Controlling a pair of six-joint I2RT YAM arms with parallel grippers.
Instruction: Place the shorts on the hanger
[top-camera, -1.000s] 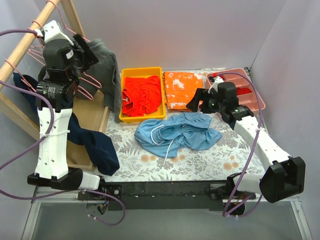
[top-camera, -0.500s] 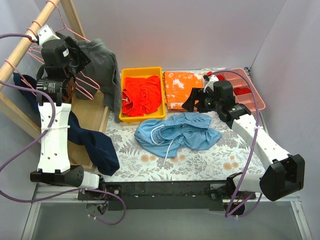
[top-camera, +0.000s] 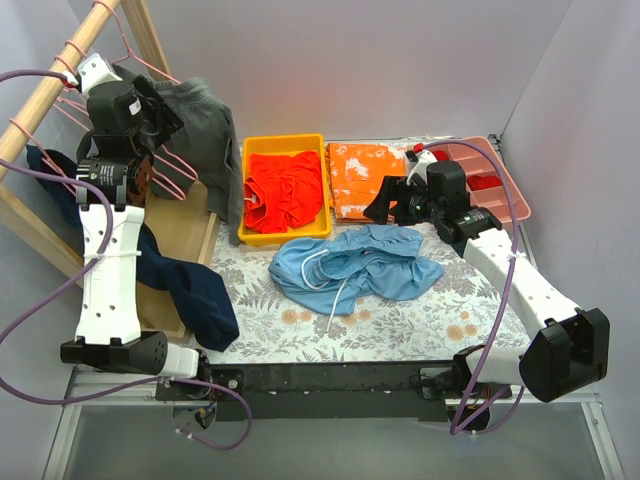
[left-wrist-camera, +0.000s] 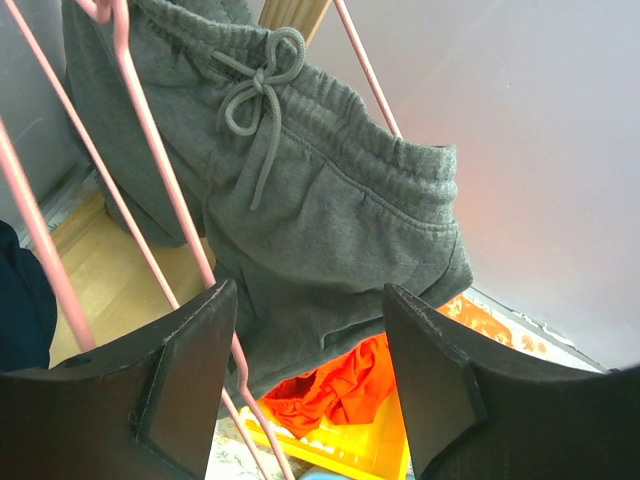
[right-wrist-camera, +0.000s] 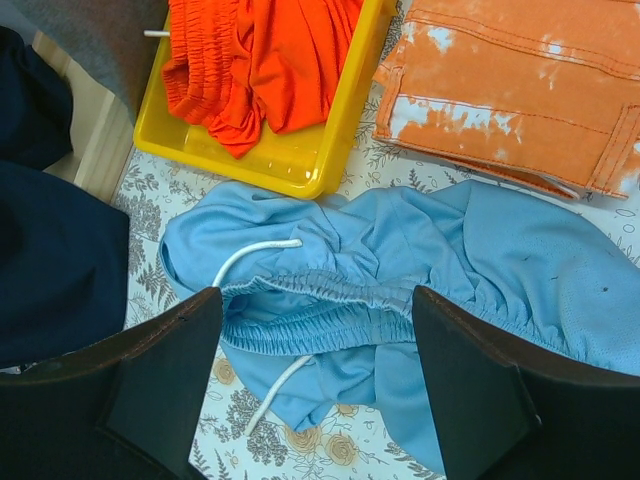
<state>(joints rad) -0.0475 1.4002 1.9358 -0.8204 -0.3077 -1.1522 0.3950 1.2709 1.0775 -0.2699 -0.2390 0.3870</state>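
The light blue shorts (top-camera: 355, 265) lie crumpled on the flowered table, waistband and white drawstring showing in the right wrist view (right-wrist-camera: 400, 290). My right gripper (top-camera: 387, 207) hovers over their far edge, open and empty (right-wrist-camera: 315, 335). Several pink wire hangers (top-camera: 170, 170) hang on the wooden rail at upper left. My left gripper (top-camera: 160, 118) is raised among them, open and empty (left-wrist-camera: 308, 335). One pink hanger wire (left-wrist-camera: 150, 150) runs down between its fingers, close to the left finger (left-wrist-camera: 190, 370).
Dark grey drawstring shorts (left-wrist-camera: 330, 210) hang on a hanger just beyond the left gripper. A yellow tray (top-camera: 252, 235) holds bright orange shorts (top-camera: 287, 187). Folded orange tie-dye cloth (top-camera: 362, 180), a pink tray (top-camera: 492, 190) and navy cloth (top-camera: 190, 295) surround the table.
My left arm has swung down and left toward the rail. My right gripper has shifted slightly left above the shorts. Only the right gripper is nearly still over the last half second.
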